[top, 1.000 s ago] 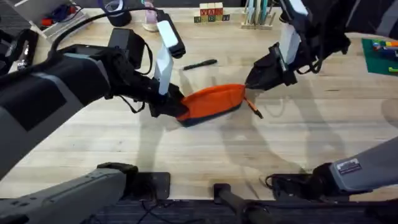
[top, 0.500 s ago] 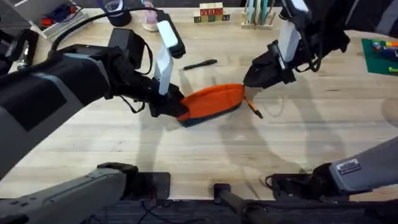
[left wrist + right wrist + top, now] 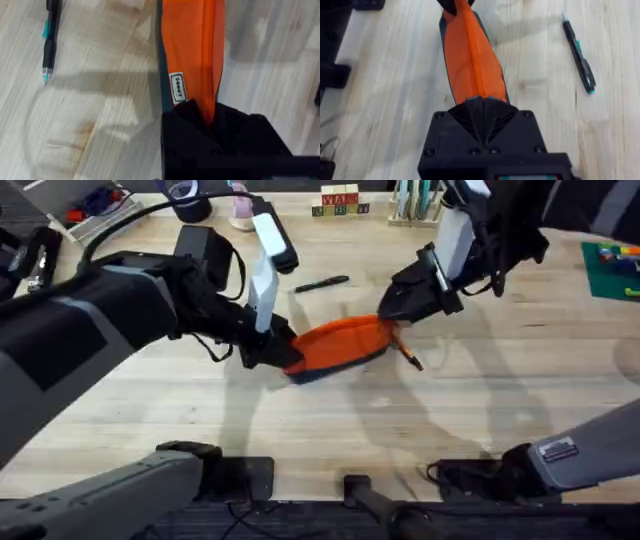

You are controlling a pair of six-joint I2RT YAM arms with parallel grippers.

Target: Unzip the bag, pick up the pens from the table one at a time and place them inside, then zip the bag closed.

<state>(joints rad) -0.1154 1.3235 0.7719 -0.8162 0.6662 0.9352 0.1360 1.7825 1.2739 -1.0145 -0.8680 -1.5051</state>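
- The bag (image 3: 338, 344) lies near the middle of the tabletop (image 3: 330, 420), well in from every edge, with bare planks in front of it towards the arm bases.
- Open wood also lies to its right, up to the green mat (image 3: 612, 268) at the far right edge.
- The left hand (image 3: 274, 352) is clenched on the bag's left end; in the left wrist view its black fingers (image 3: 190, 125) close over the orange fabric beside a small white label (image 3: 177, 88).
- The right hand (image 3: 392, 313) sits at the bag's right end, and its wrist view shows the fingers (image 3: 481, 115) pressed together over the top seam; they seem to be pinching something there, though what exactly is hidden.
- An orange strip (image 3: 408, 352) lies on the wood just off the bag's right end; whether it is the pull tab or a pen I cannot tell.
- A black pen (image 3: 322, 282) lies on the wood behind the bag, apart from it and between the two arms; close up it shows teal marks and a teal tip.
- Along the far edge stand lettered blocks (image 3: 339, 202) and a rack of pale sticks (image 3: 414, 202).
- The bag is a long oval, orange above with a dark base, its top seam running end to end.
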